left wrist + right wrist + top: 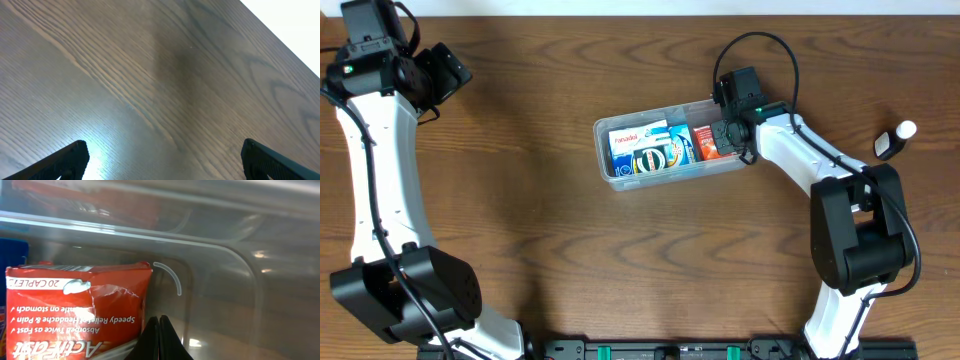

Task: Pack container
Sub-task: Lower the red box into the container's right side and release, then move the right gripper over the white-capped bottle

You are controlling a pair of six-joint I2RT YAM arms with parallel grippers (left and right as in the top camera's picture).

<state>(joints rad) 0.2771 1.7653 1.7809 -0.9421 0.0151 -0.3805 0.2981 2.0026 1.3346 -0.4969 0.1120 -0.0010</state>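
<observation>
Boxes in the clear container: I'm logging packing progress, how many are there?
3. A white-and-blue Panadol box at the left end of the container, a blue box overlapping it, and a red caplet box at the right end. Others may be hidden.

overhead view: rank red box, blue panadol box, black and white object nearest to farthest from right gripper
1. red box, beside the right gripper, in the container
2. blue panadol box, further left inside
3. black and white object, far right

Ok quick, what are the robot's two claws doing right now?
Left gripper: open, holding nothing.
Right gripper: shut, empty, inside the container beside the red box.
</observation>
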